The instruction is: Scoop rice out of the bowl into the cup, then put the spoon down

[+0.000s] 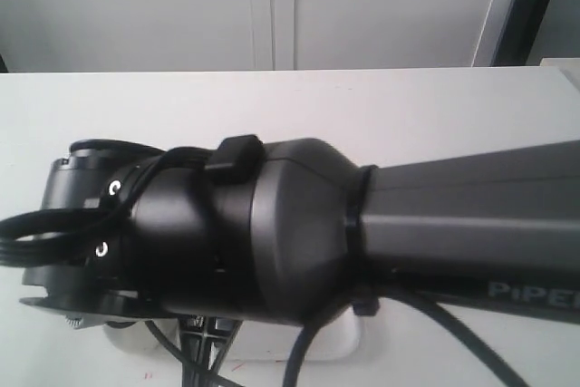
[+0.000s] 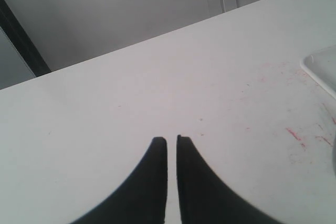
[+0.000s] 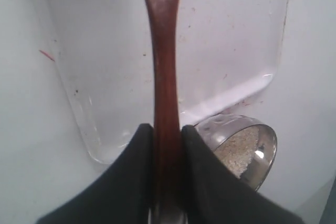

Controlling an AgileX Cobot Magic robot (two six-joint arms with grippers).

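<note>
Our right gripper clenches the slim reddish-brown wooden spoon, ends cut off. Lower right, grainy rice sits in a shiny steel vessel, half hidden; bowl or cup, we cannot tell. Our left gripper is slightly open, empty.

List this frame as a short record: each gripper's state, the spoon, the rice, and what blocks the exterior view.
left gripper: slightly open, holding nothing, over the table
right gripper: shut on the spoon handle, over the white tray
rice: in a steel vessel at the tray's edge; cup or bowl unclear
exterior view: mostly blocked by the right arm
</note>
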